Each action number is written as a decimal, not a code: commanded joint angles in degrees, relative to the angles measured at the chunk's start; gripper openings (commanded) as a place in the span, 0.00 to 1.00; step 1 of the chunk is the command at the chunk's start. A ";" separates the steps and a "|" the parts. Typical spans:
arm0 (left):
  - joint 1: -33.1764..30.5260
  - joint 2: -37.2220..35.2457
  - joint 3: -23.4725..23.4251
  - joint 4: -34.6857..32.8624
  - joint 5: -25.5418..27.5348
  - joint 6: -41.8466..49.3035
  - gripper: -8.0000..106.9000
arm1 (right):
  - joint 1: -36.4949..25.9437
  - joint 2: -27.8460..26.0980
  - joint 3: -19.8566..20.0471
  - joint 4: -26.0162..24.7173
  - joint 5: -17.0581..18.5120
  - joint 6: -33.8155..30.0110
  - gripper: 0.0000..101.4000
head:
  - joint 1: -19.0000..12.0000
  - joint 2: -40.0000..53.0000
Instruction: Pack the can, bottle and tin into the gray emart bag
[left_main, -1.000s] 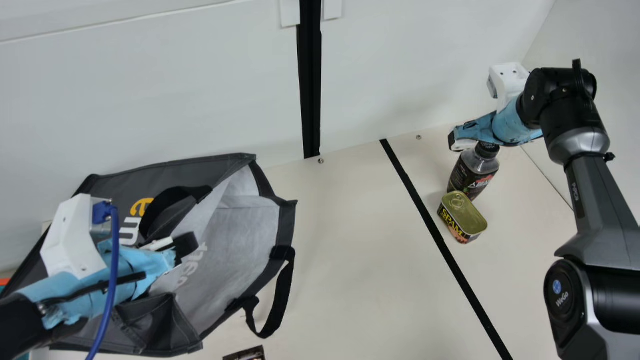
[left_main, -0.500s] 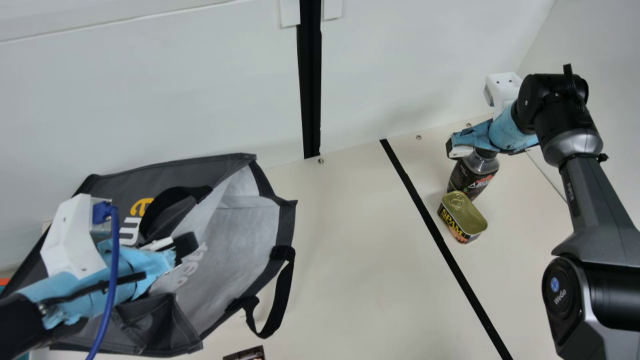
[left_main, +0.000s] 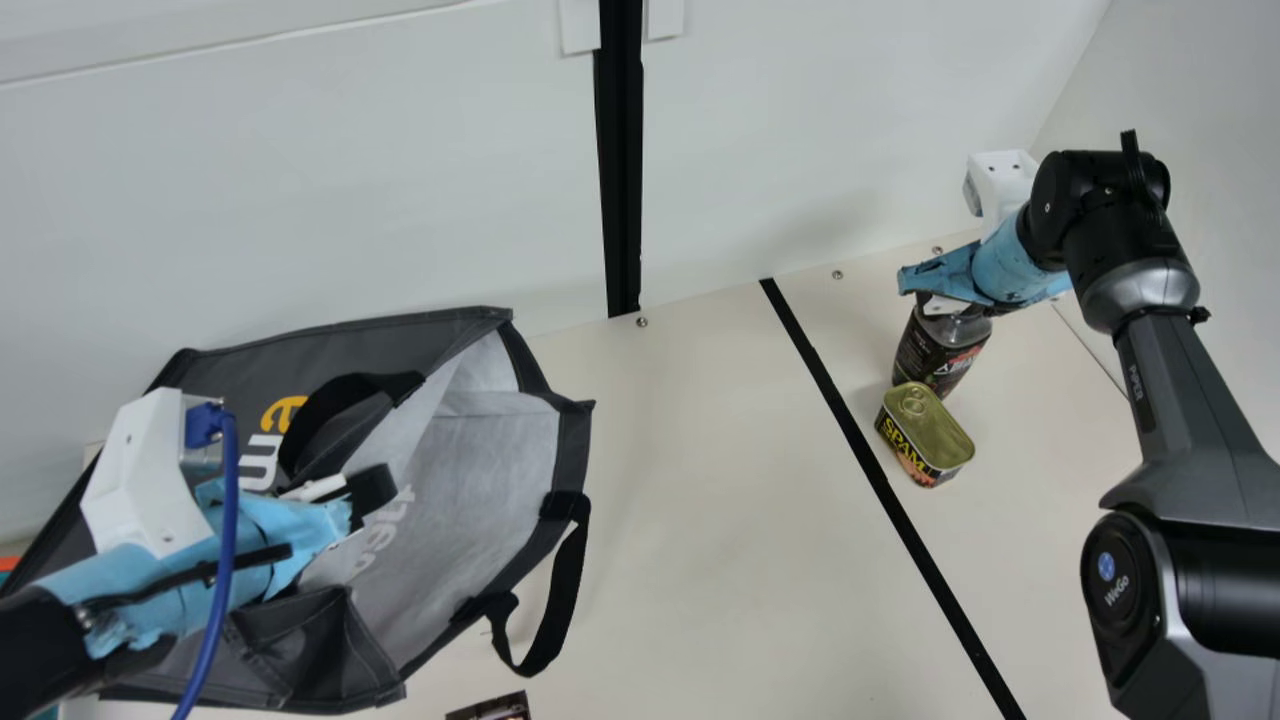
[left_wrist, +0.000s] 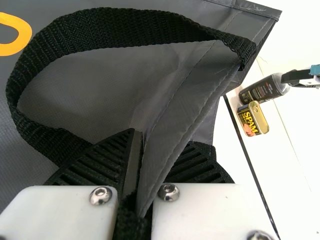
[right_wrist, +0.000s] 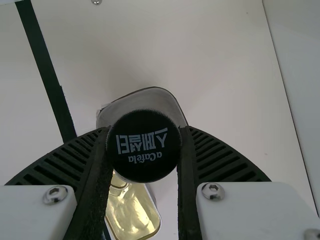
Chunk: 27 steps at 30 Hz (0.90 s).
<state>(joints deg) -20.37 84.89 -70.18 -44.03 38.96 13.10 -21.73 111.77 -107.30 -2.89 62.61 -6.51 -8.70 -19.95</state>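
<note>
In the main view my left gripper (left_main: 368, 492) is at the rim of the gray emart bag (left_main: 225, 350), which lies on its side, mouth toward the table's middle. The left wrist view has the gripper (left_wrist: 159, 150) shut on a fold of the bag's edge (left_wrist: 192, 107), beside a black strap. On the right, my right gripper (left_main: 930, 300) is at the top of the upright dark bottle (left_main: 935, 350). Its two fingers in the right wrist view press both sides of the black cap (right_wrist: 143, 145), so the gripper (right_wrist: 145, 131) is shut on it. The tin (left_main: 927, 432) stands against the bottle's near side.
A black tape line (left_main: 880, 485) crosses the table (left_main: 720, 520) between bag and tin. The bag's strap (left_main: 560, 600) hangs out over the table. A small dark item (left_main: 490, 708) is at the near edge. White walls rise behind and at the right.
My right gripper has come down and a little left onto the bottle's cap, and its fingers have closed there. The bottle's top has shifted slightly left. My left arm and the bag have stayed put.
</note>
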 joint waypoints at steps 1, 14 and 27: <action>0.00 0.00 0.00 0.00 0.00 0.00 0.16 | 0.05 0.02 -0.24 0.23 0.00 -0.07 0.00 | -1.30 -0.05; 0.00 0.00 0.00 0.00 0.00 0.00 0.16 | -0.24 -0.10 -2.75 1.47 0.47 -0.99 0.00 | -1.30 -0.05; 0.00 0.00 0.00 0.00 0.00 0.00 0.16 | 0.98 -1.62 -4.18 2.60 0.65 -2.81 0.00 | -1.30 -0.05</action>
<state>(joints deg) -20.37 84.89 -70.18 -44.03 38.96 13.10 -20.88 110.21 -111.47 0.00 63.39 -9.20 -8.70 -19.95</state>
